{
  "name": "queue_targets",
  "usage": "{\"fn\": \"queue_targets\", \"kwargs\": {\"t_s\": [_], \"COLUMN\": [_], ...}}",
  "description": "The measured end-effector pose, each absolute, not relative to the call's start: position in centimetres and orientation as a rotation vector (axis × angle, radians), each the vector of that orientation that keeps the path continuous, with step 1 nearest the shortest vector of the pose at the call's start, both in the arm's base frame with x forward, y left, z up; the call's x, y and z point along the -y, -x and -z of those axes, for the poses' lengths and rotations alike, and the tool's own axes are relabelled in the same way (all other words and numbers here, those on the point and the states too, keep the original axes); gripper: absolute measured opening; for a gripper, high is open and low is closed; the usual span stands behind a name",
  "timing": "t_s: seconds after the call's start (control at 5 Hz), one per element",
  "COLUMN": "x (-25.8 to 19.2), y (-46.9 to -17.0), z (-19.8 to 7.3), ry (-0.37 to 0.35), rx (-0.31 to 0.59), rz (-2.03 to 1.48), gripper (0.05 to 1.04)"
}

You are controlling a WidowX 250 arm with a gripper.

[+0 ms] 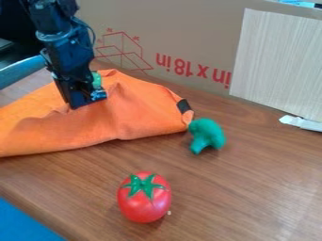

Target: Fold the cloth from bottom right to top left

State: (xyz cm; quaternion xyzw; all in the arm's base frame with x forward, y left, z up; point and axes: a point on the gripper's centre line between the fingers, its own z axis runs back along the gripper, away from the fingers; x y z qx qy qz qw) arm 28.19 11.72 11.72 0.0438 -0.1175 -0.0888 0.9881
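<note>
Claw is upper L of frame, pointing down at the orange cloth, tip against the fabric or v. close; can't tell if it's open, closed or gripping cloth. Black robot arm comes in from the top edge, upper L, w/ a thin dark cable looping off its R side. Small green bit shows just beside the claw, too small to ID.

Cloth lies on the wood-grain table, running from L edge of frame to approx ctr, rumpled, w/ a raised peak R of the claw & soft creases toward the lower L. Black tag on its R edge.

Green toy broccoli is just R of cloth's R corner, near ctr, stalk toward btm of frame. Red toy tomato w/ green leafy top sits lower ctr, apart from cloth & broccoli.

Bkgd: cardboard w/ upside-down red print across the top; pale wood-grain panel upper R, w/ white scrap by its btm edge. Blue surface in btm L corner; lt-blue curved edge at upper L.
</note>
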Motion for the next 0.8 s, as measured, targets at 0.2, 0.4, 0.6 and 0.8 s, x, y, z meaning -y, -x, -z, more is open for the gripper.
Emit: {"fn": "queue_targets", "kwargs": {"t_s": [0.2,0.4,0.6,0.8], "x": [-13.3,-14.4,-15.9,-17.0], "y": [-28.7,-29.8,-31.4,-32.8], "z": [-12.1,-12.7,-12.9,-12.9], "ry": [-0.108,-0.114,-0.131,-0.152], "rx": [0.233,0.237,0.228,0.235], "rz": [0.183,0.186,0.188,0.239], "gripper": [0.055,0.055,0.055,0.055]}}
